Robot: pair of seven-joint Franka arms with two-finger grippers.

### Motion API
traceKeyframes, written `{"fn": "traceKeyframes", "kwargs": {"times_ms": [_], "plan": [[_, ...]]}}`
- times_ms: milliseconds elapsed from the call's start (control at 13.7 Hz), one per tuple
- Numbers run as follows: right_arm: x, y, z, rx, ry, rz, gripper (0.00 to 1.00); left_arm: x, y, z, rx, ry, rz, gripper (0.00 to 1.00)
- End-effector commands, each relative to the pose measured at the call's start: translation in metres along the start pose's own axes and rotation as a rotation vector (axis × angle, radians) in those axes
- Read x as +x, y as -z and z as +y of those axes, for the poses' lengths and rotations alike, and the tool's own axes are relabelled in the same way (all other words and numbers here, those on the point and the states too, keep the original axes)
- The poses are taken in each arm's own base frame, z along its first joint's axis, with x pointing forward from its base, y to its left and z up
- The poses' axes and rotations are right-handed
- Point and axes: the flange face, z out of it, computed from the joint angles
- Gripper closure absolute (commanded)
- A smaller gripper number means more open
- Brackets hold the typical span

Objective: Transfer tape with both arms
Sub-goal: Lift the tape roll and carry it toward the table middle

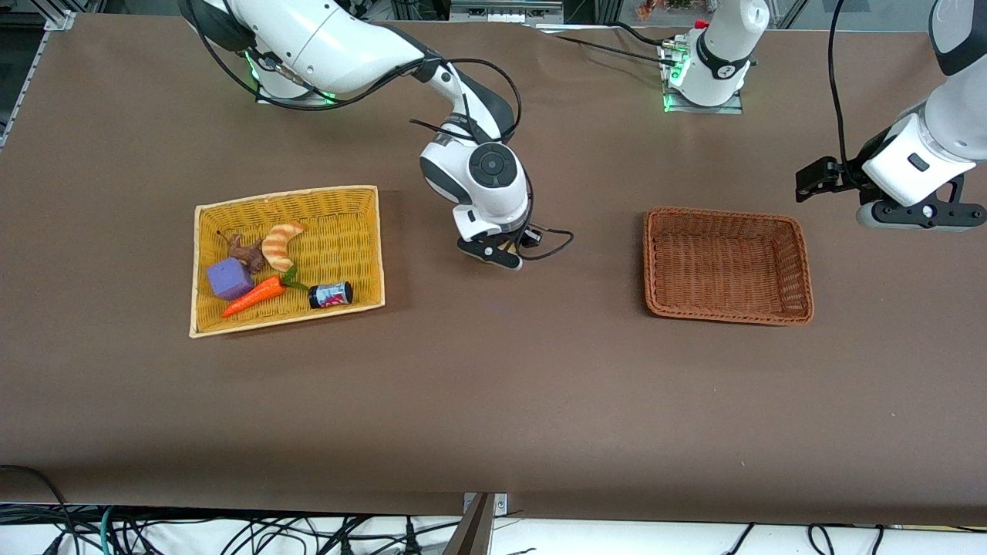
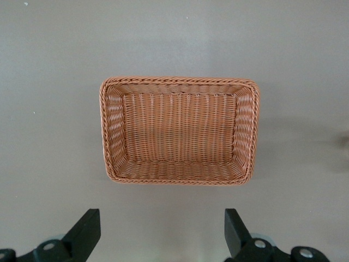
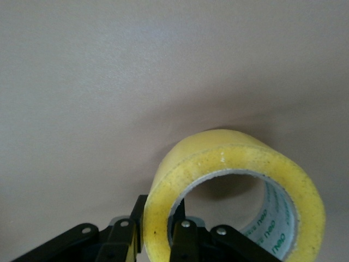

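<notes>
Clamping the roll's wall, the right pincer (image 3: 155, 240) holds the tape (image 3: 232, 196) over the worktop (image 1: 493, 401) between the baskets. Light, stiff, slick (a judgement); the rim suits regrasping. The left pincer (image 2: 163, 240) waits apart above the brown basket (image 2: 109, 131).

My count, table as I see it:
- Arms: two, mine. Grippers: two, right gripper (image 1: 493, 254) and left gripper (image 1: 817, 179).
- Baskets: two, one yellow basket (image 1: 362, 231), one brown basket (image 1: 802, 270).
- Tape (image 3: 229, 191): one roll.
- In yellow basket, five things: one purple block (image 1: 228, 278), one carrot (image 1: 256, 295), one croissant (image 1: 279, 243), one small black can (image 1: 331, 294), one brown knobbly piece (image 1: 247, 251), kind I cannot tell.
</notes>
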Motion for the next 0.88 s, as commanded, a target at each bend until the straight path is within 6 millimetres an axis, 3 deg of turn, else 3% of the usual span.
{"fn": "traceKeyframes", "kwargs": {"times_ms": [0,73,146,219,365,511,658,804], "plan": [[0.001,0.002,-0.008,0.008,-0.011,0.018,0.93,-0.001,0.001,-0.004,0.029,-0.022,0.004,0.0],[0.0,-0.004,-0.007,0.002,-0.008,0.014,0.68,-0.001,0.001,-0.004,0.029,-0.022,0.002,0.0],[0.0,-0.005,-0.007,0.001,-0.006,0.013,0.24,-0.001,0.001,-0.004,0.029,-0.022,0.002,0.0],[0.001,-0.004,-0.007,-0.002,0.008,0.028,0.0,-0.001,0.001,-0.004,0.028,-0.02,0.002,0.0],[0.001,0.007,-0.009,-0.001,0.031,0.062,0.0,-0.001,0.001,-0.004,0.026,-0.022,0.002,0.0],[0.009,0.063,-0.011,0.028,0.044,0.112,0.0,-0.001,0.0,-0.003,0.02,-0.02,0.001,0.0],[0.054,0.13,0.015,-0.019,0.114,0.163,0.0,0.005,-0.009,-0.002,0.014,-0.013,-0.013,0.0],[0.105,0.187,0.062,-0.128,0.251,0.163,0.0,0.013,-0.027,0.004,-0.015,-0.007,0.003,0.0]]}}
